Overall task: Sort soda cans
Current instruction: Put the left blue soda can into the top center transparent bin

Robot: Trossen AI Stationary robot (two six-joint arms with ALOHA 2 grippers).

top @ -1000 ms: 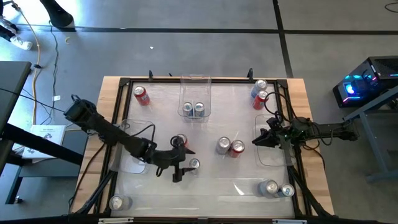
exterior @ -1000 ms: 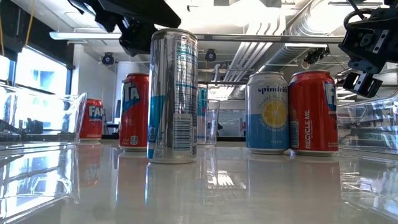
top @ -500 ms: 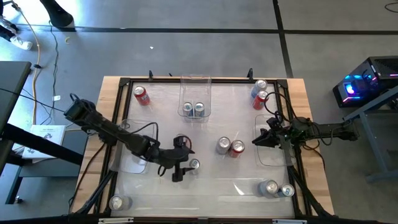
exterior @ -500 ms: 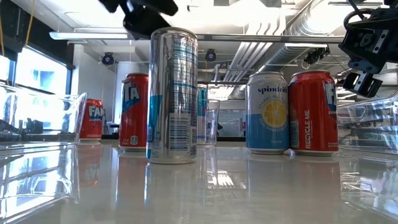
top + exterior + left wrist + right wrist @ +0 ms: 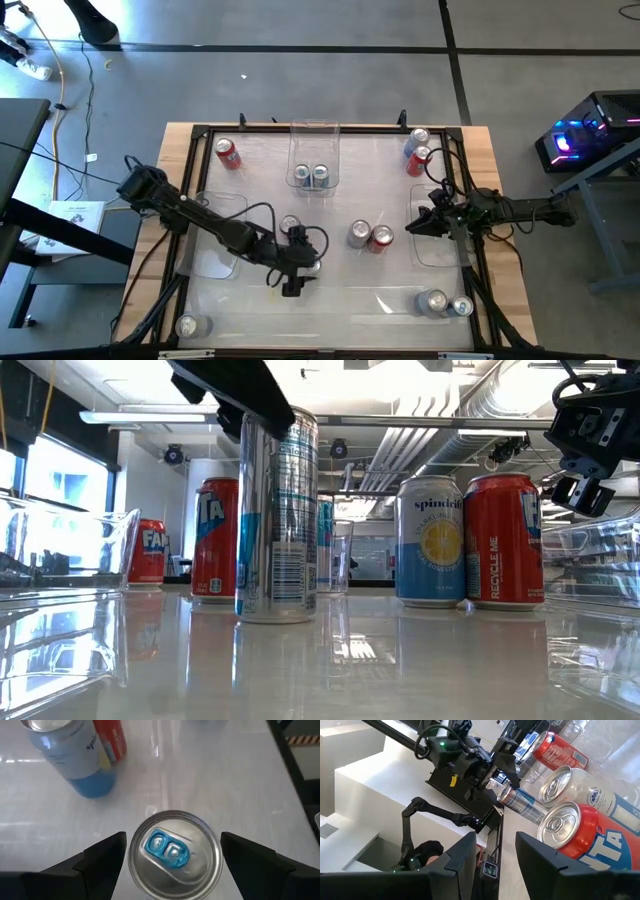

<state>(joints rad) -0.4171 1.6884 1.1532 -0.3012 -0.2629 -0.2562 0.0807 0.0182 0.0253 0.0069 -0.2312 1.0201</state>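
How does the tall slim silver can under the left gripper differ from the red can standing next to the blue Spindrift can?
The tall slim silver can is narrower and taller than the red can. It stands alone between the open fingers of the left gripper, while the red can sits beside the blue Spindrift can, ungripped. Both stand upright on the table.

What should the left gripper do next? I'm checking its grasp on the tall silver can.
Probably lower straight down, then close. The left gripper is open with its fingers on either side of the tall silver can, centred over the can's blue tab but not yet gripping its body.
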